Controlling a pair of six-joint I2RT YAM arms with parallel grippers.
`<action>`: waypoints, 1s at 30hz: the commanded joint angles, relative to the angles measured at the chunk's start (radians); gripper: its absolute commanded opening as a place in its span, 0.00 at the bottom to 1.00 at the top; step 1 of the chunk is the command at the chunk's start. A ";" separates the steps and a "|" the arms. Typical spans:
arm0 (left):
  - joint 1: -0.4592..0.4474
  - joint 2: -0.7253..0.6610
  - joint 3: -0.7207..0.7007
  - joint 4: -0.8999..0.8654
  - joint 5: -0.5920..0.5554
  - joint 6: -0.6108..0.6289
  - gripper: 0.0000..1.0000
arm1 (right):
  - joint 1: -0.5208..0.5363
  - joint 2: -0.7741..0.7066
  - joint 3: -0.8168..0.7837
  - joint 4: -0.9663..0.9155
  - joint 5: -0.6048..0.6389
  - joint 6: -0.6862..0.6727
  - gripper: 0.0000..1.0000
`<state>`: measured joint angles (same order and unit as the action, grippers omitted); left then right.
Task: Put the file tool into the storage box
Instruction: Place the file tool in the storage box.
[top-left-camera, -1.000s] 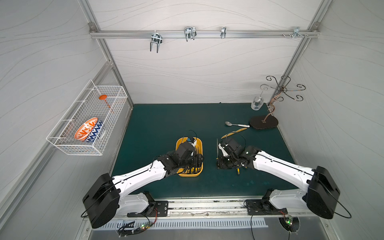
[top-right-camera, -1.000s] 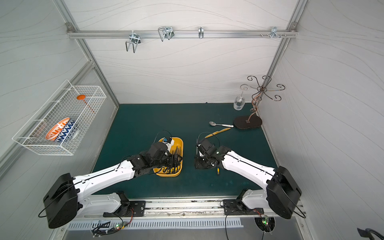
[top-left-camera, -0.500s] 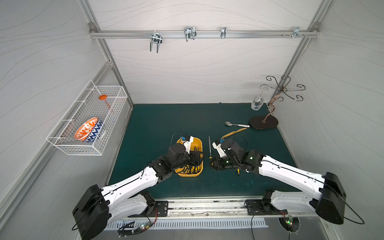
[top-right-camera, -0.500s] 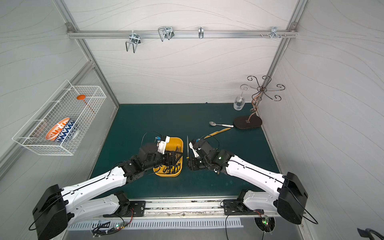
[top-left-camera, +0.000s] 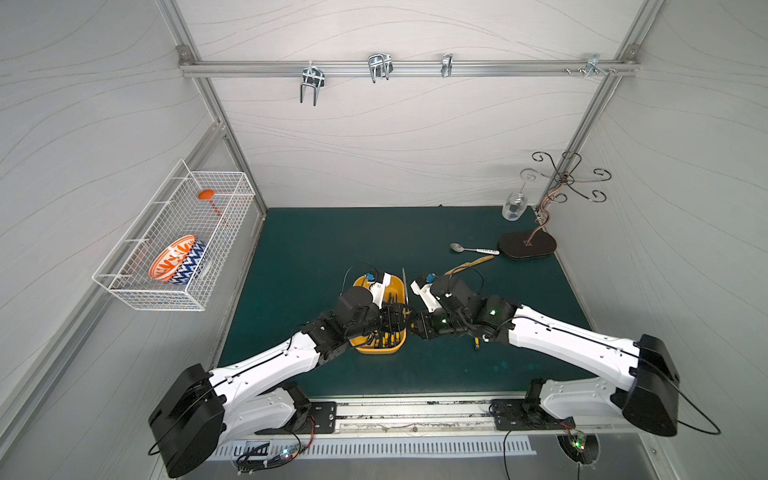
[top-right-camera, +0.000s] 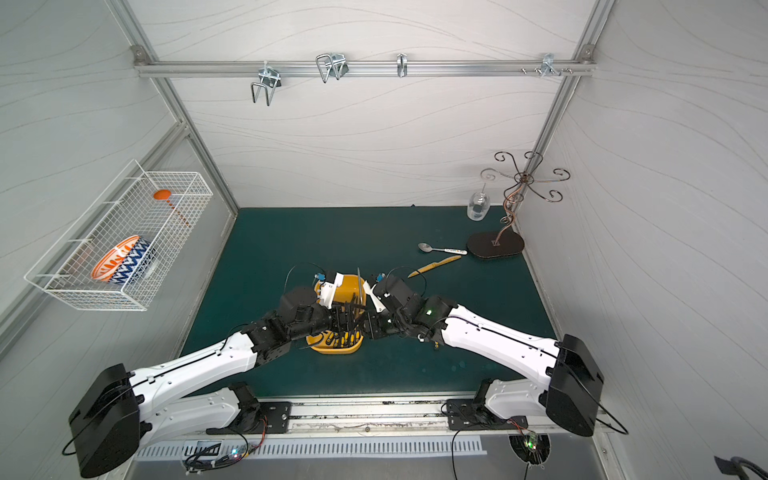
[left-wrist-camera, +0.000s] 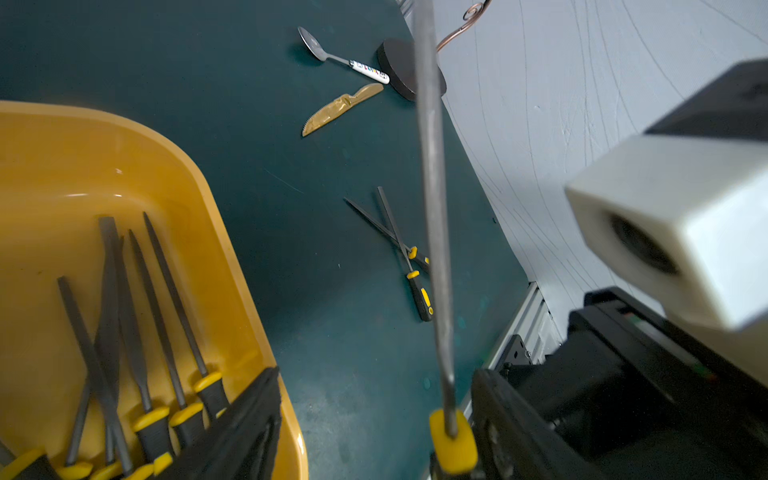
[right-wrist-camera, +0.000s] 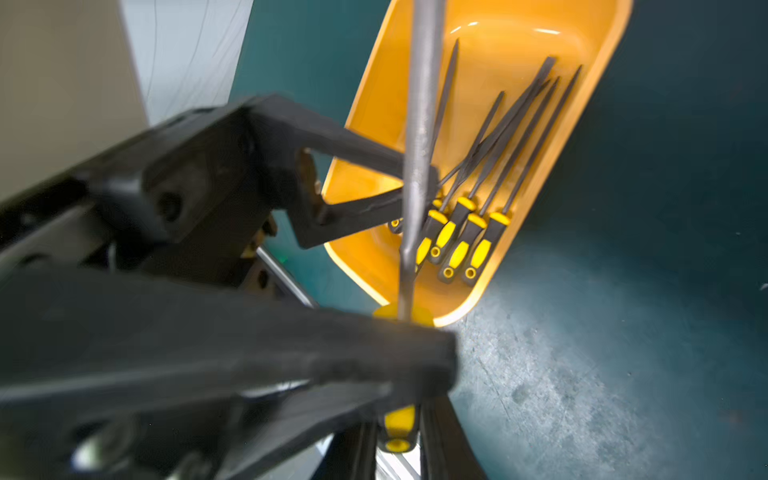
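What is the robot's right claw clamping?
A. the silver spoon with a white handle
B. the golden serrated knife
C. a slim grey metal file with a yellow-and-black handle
C: the right gripper is shut on the handle of the slim grey metal file, while the silver spoon and golden knife lie loose on the green mat.

We see the right arm (top-left-camera: 552, 338) has carried the file tool (top-left-camera: 404, 286), upright in its closed jaws, across the worktop (top-left-camera: 332, 249) from a spot apart from the storage box (top-left-camera: 374, 350) to just beside its right rim. The left arm (top-left-camera: 266, 365) has turned its parted jaws toward that rim, and their tips now reach the file's shaft.
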<state>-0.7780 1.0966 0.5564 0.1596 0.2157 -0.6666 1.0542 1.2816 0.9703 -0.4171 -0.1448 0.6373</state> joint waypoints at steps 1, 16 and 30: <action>0.002 0.009 0.004 0.067 0.014 -0.001 0.67 | 0.024 0.013 0.040 0.016 -0.009 -0.039 0.00; 0.002 0.081 0.006 -0.100 -0.137 0.014 0.00 | 0.026 0.039 0.045 -0.070 0.110 0.016 0.36; -0.004 0.242 0.075 -0.148 -0.163 0.014 0.53 | 0.026 -0.069 -0.039 -0.098 0.187 0.057 0.38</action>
<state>-0.7792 1.3262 0.5774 -0.0189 0.0586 -0.6632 1.0740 1.2457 0.9550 -0.4721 0.0013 0.6704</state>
